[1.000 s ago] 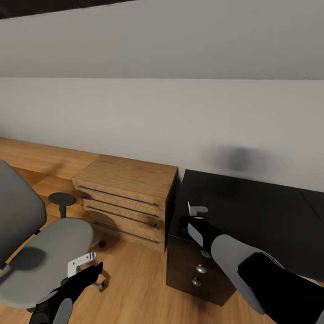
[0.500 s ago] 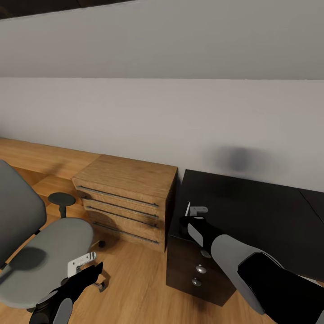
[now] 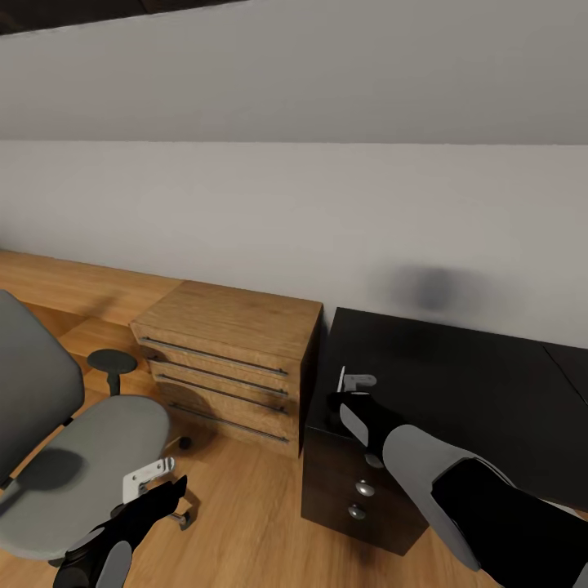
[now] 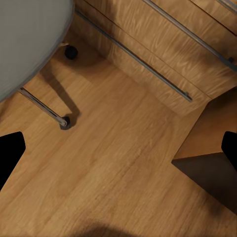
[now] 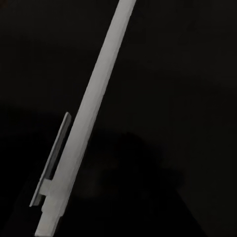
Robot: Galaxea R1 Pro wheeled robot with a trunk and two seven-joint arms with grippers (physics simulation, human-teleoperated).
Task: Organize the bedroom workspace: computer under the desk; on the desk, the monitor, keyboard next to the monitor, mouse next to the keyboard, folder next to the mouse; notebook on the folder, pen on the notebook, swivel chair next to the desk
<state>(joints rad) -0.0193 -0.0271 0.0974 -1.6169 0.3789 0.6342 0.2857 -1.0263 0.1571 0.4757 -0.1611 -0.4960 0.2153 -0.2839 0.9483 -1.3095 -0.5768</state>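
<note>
Little has shifted across the last second: the head view is nearly the same in all three pictures, and the left arm sits just where it was, but the right pincer has turned and shifted slightly, so the robot looks nearly still. Nearest, at the lower left, the left pincer (image 3: 147, 478) hangs low over the oak floor (image 3: 245, 506) just beside the front edge of the swivel chair (image 3: 77, 457); in the left wrist view its dark fingertips (image 4: 10, 153) stand far apart at the picture's two sides, so it is wide and carries nothing. The chair's grey seat is bare, with no folder lying on it, and the chair stands well apart from the bench. To the right, the right pincer (image 3: 353, 380) rests low over the near left corner of the bench (image 3: 457, 376), above its dark drawers with silver knobs (image 3: 364, 488); whether it is wide or narrow cannot be told, since the right wrist view gives little beyond black gloss and a pale pen. The pen shows against the black top there. Farther off, between chair and bench, the light oak dresser (image 3: 233, 359) stands against the pale wall (image 3: 294, 212). Judging from so little movement, no step has advanced; rolling the chair toward the bench seems the likeliest step left.
</note>
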